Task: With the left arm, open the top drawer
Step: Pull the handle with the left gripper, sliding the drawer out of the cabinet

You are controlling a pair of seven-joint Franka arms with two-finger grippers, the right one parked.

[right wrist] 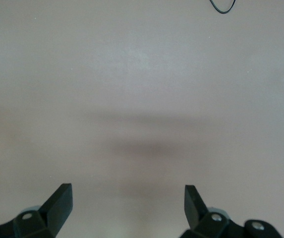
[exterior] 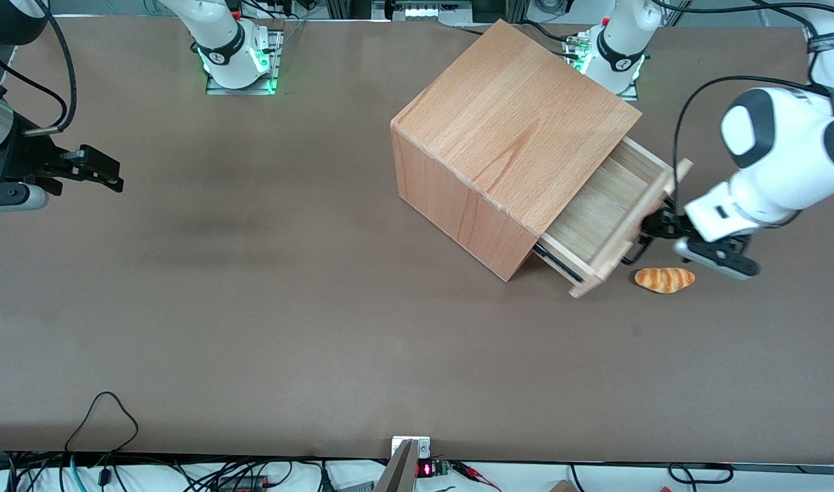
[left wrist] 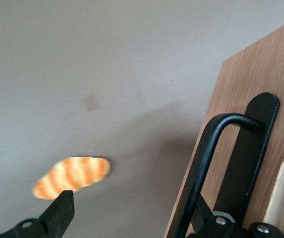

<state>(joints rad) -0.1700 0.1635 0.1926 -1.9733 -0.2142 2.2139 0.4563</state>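
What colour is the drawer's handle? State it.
Black handle, clearest in the left wrist view, with the gripper at it.

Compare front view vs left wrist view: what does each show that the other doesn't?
Front only: the whole cabinet, the top drawer's pulled-out bare interior, and the left arm.

Left wrist only: the handle up close, its mounting plate on the drawer front, one gripper jaw inside its loop, jaws open.

Both: the bread roll on the table beside the drawer front.

We see a wide, matte brown table [exterior: 253,328], evenly lit, with soft dark shadows across it. At its edge nearest the front camera, a black cable loop [exterior: 106,413] lies on the surface, tangled cables [exterior: 184,475] run below, and a small red display [exterior: 425,469] glows.
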